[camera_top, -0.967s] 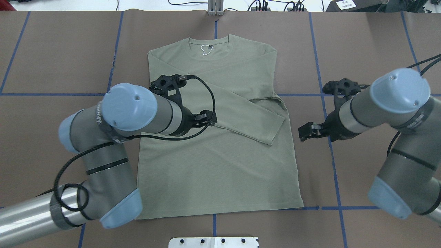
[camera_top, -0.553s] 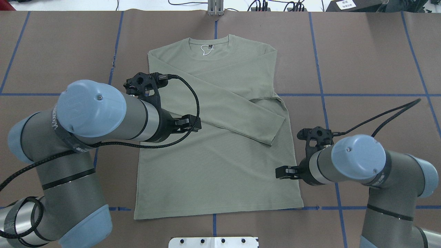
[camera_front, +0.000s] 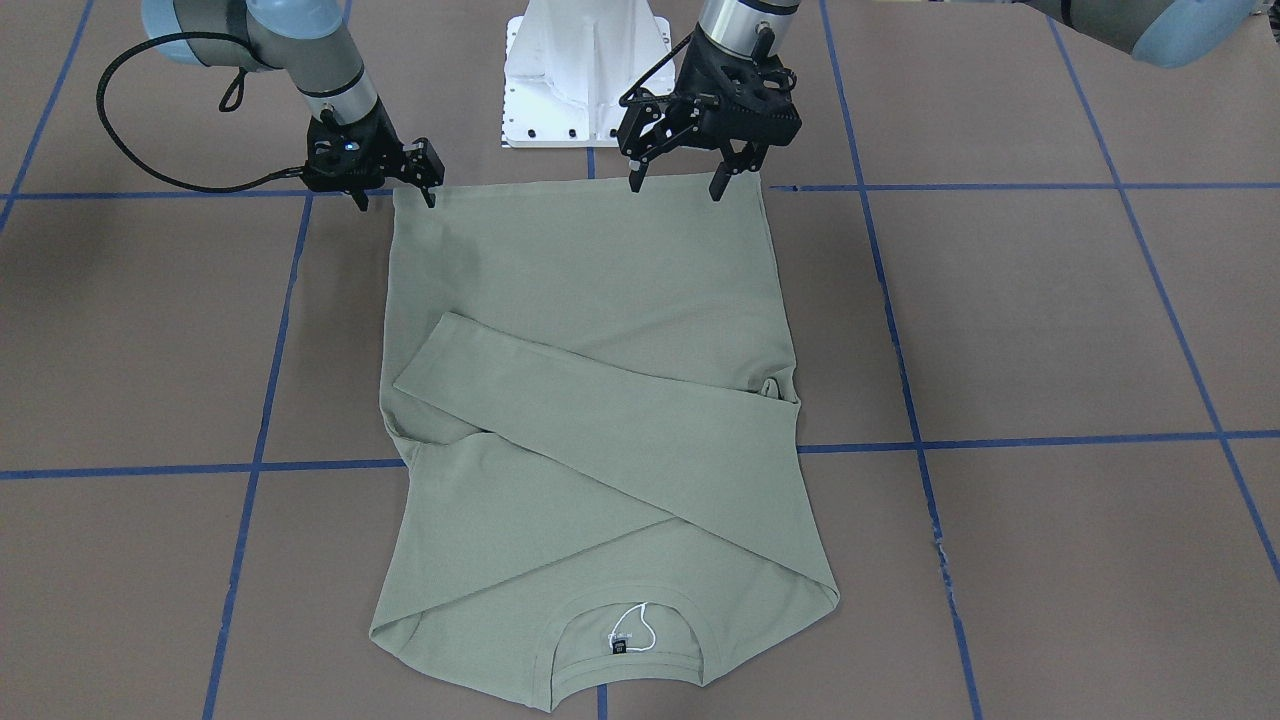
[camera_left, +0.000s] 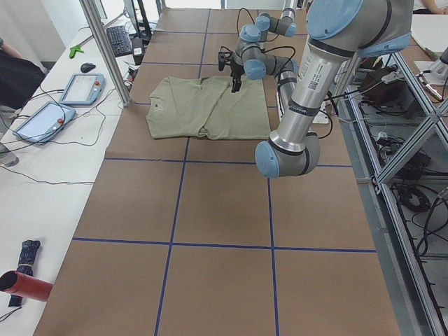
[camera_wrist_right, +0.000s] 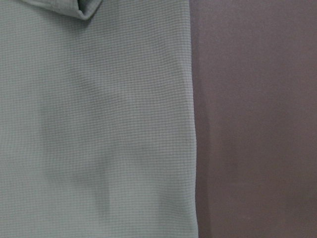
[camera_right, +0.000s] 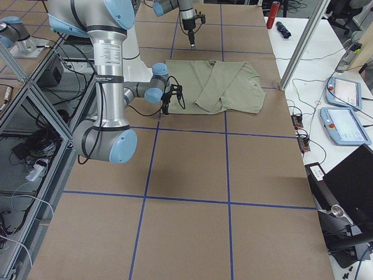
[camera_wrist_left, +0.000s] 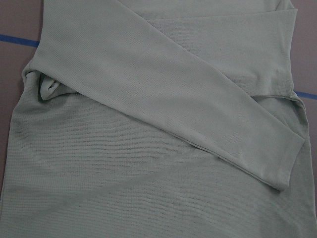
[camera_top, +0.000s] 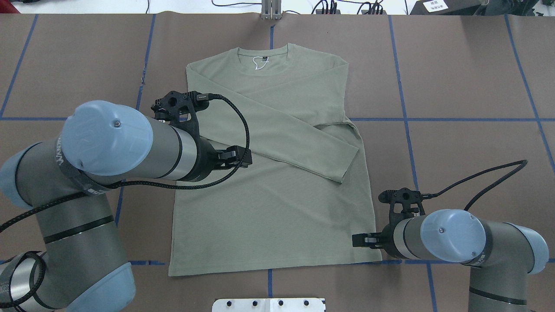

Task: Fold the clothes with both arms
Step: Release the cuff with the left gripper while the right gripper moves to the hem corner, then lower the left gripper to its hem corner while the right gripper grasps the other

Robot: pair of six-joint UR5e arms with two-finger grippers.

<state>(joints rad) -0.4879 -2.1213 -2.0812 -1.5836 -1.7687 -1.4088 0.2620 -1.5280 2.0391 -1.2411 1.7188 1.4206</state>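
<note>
1. Two grippers, both w/ jaws spread, nothing held.
2. Shirt [camera_top: 269,208] lies flat mid-table [camera_top: 468,65]. In overhead view collar [camera_top: 263,54] is at 12 o'clock, hem [camera_top: 273,266] at 6. Sleeves [camera_top: 303,143] are crossed over chest.
3. L gripper [camera_front: 675,187] hangs well above shirt's 9 o'clock side.
4. R gripper [camera_front: 396,203] sits low at hem corner, approx. 5 o'clock. Contact w/ cloth: can't tell.
</note>
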